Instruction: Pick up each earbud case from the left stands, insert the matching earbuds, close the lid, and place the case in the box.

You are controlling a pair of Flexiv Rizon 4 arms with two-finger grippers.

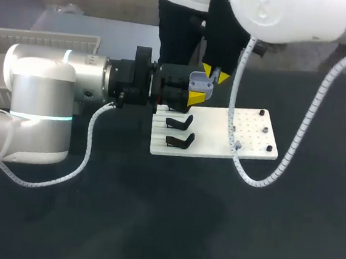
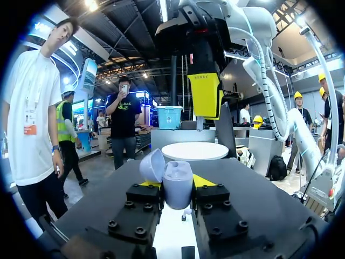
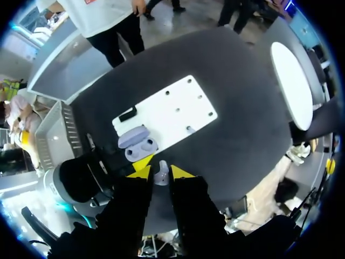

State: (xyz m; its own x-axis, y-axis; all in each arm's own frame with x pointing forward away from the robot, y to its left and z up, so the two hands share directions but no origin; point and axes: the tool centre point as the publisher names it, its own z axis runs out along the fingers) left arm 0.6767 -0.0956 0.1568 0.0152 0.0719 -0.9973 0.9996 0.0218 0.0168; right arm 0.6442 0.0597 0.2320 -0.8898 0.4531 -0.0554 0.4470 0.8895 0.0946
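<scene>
My left gripper (image 1: 199, 90) is shut on a lavender earbud case (image 1: 200, 81), holding it upright over the far left edge of the white board (image 1: 247, 134). In the left wrist view the case (image 2: 178, 184) sits between the fingers with its lid (image 2: 152, 165) swung open. My right gripper (image 1: 215, 73) hangs just above the case, shut on a small pale earbud (image 3: 161, 175). Below the right gripper, the open case (image 3: 138, 143) shows both earbud wells empty. Two black case stands (image 1: 179, 132) on the board are bare.
Several small pegs (image 1: 266, 130) stand on the board's right half. A white slatted box (image 1: 21, 42) sits at the table's far left, behind my left arm. A person stands at the table's far edge, not touching anything.
</scene>
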